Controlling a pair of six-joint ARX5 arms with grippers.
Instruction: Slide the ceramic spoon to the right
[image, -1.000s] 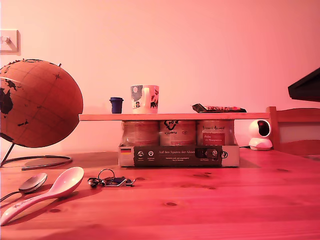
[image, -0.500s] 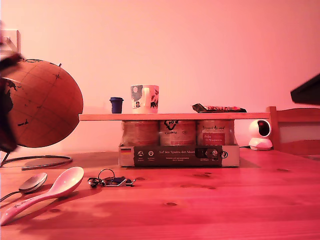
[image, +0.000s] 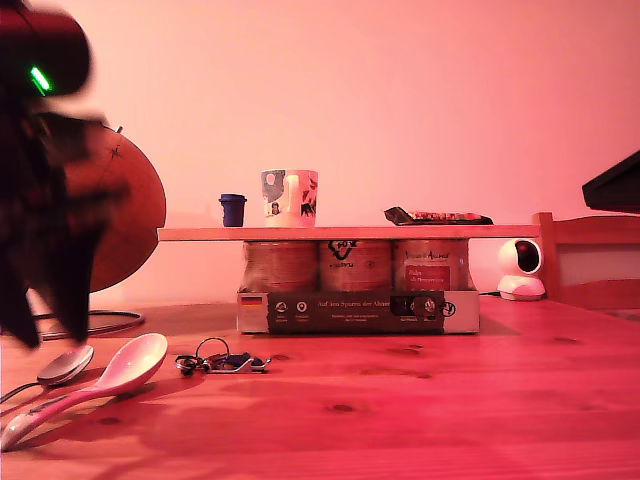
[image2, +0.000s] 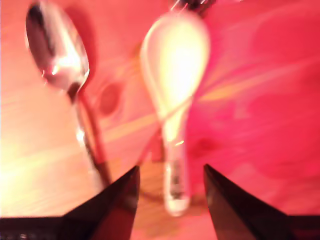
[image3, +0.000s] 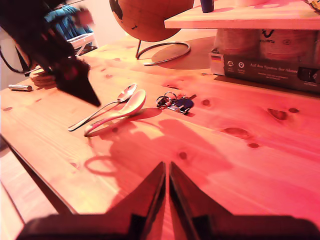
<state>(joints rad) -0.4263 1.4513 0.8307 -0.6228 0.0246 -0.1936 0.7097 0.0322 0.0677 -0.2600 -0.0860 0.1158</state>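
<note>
Our first arm has swung in at the exterior view's left, and my first gripper (image2: 170, 182) hangs with jaws apart over the handle of the ceramic spoon (image: 95, 387), which lies untouched beside the metal spoon (image: 60, 368). We're on the approach, so next we lower and nudge it sideways; my second gripper (image3: 166, 187) waits, jaws closed on nothing.

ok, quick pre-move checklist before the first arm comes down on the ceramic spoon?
1. My first end effector open: ok, jaws spread.
2. Lined up with the ceramic spoon: ok, its handle end lies between the jaws in the first wrist view.
3. Metal spoon out of the way: cannot tell, its handle runs close by one jaw.
4. Sliding path toward the exterior view's right: not ok, the keys lie just beside the spoon's bowl.
5. My second end effector clear of the work: ok, shut and well away from the spoons.
6. Contact with the spoon: cannot tell, the pictures are blurred.
</note>
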